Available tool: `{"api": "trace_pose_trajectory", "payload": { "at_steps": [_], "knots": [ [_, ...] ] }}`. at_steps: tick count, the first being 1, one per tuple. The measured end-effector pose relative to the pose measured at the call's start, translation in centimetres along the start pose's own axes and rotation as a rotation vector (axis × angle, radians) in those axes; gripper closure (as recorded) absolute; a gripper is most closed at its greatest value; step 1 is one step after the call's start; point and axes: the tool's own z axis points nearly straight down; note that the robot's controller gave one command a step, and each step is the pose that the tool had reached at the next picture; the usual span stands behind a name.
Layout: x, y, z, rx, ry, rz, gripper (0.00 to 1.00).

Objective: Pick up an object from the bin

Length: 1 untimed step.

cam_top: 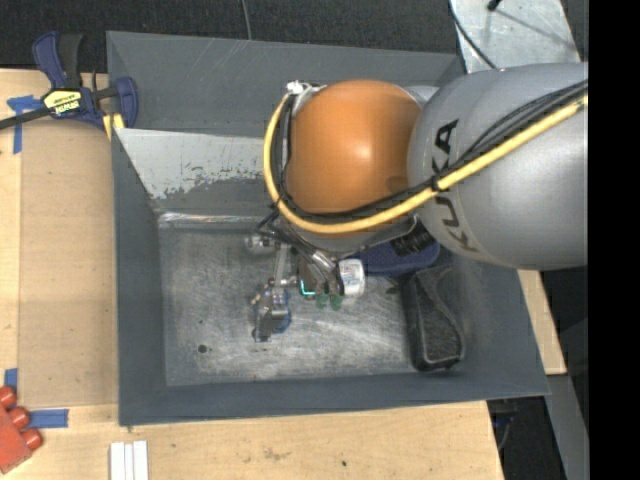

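Down on the middle of the bin (140,368) floor, under the orange cover (345,143), I see my gripper (271,308) low over a small thing with a blue patch (277,319). It looks to touch that thing or hang just above it. I cannot tell from this view whether the gripper is wide or narrow, nor whether anything sits inside it, so I treat the grasp as not yet made.

To do this step well, I would confirm the opening from the readout before trusting the picture. I would centre the gripper over the small thing and go straight down to the floor without dragging sideways. The piece seems light and would likely skid on the scuffed metal. I would close gently, then lift a little and check that it comes up.

Farther right, a blue thing (405,258) lies partly hidden under the arm (510,168). A black block (432,320) lies beside the right wall. The blue thing is right beside the gripper and only the block is somewhat apart, but I judge a straight lift should clear them. The left half of the floor gives room if I must retry.
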Motion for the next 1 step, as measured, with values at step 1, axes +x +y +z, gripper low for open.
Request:
{"api": "trace_pose_trajectory", "payload": {
  "at_steps": [1],
  "knots": [
    [-1.38,-5.06,14.41,0.001,0.0,-0.242,0.0]
  ]
}}
